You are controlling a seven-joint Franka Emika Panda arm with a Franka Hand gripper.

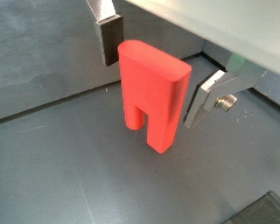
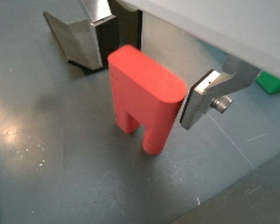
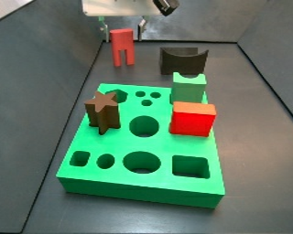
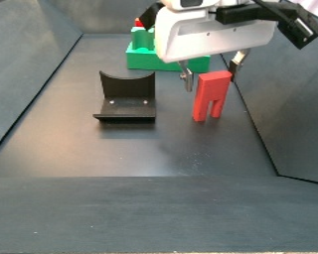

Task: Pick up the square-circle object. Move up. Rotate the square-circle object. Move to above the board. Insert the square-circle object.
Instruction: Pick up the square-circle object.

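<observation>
Square-circle object (image 1: pixel 152 93) between gripper (image 1: pixel 160 72) fingers (image 1: pixel 205 98)

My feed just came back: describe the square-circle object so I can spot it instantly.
Beyond the green board, beside the dark fixture, the square-circle object stands upright on the grey floor between the open hand's fingers. Unlike the bright red cube, it is salmon-red, with two narrow legs.

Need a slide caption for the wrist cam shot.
Open hand straddling the upright square-circle object on the floor, fingers not yet closed.

Dark grey matte floor (image 4: pixel 135 149), sloping dark side walls (image 4: pixel 29 69), soft even light
</observation>
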